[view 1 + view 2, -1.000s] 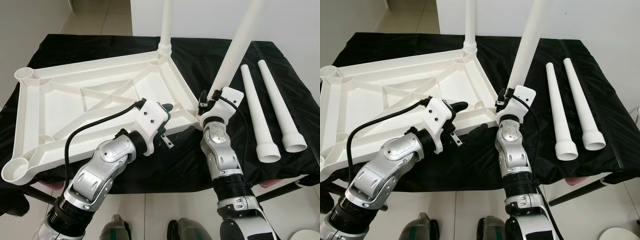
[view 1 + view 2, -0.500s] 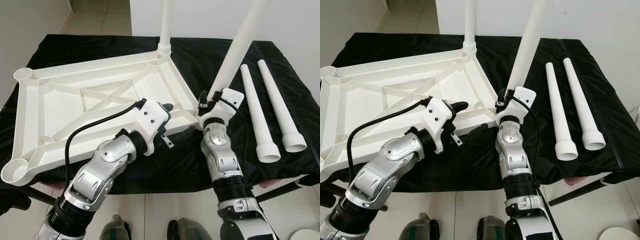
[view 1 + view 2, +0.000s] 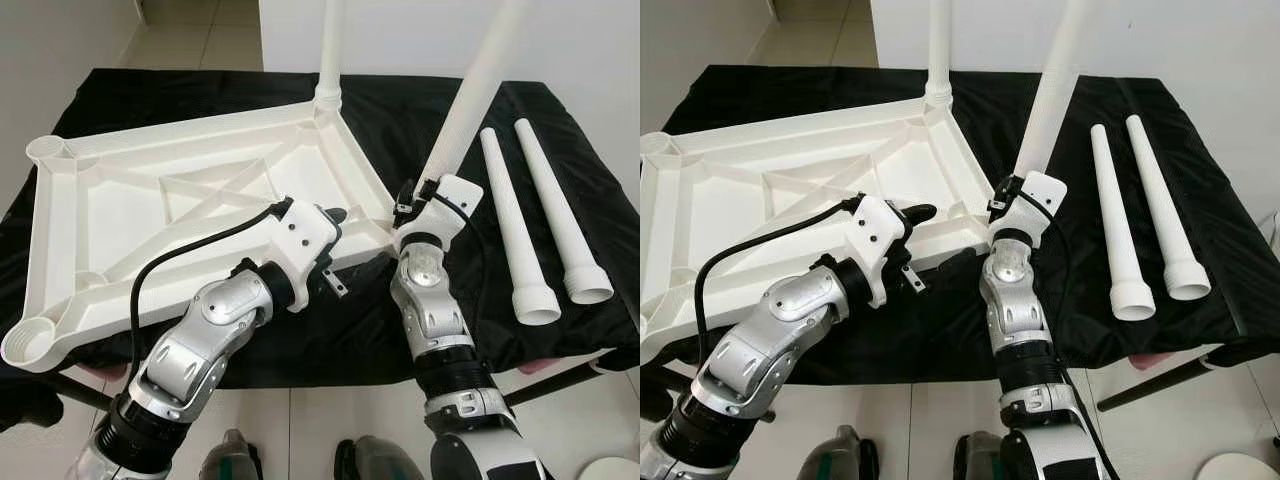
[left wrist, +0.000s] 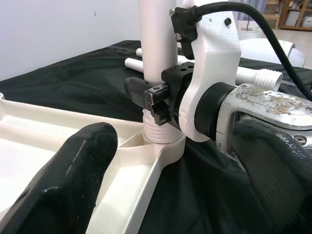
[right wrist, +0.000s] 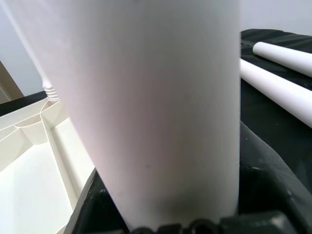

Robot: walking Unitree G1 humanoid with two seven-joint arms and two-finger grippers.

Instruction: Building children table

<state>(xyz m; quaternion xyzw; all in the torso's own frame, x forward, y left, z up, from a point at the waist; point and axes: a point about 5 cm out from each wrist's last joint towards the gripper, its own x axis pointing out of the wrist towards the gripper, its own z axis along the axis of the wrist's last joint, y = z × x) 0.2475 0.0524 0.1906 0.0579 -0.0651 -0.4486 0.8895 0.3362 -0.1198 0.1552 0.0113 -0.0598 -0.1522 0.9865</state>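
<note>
One leg [image 3: 462, 108] clamped in right gripper [image 4: 156, 100] at tabletop [image 3: 120, 215] corner socket — left gripper [image 3: 335, 225] open, held above the rim.

The upside-down table top [image 3: 130, 215] and its legs [image 3: 505, 215] look like smooth white plastic, the black cloth [image 3: 560, 140] is a bit shiny, and the robot's arms [image 3: 215, 320] seem to be scratched silver metal.

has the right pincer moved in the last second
Yes. The right pincer, shut on the leaning leg, drifted slightly toward the robot's left, away from the loose legs.
</note>
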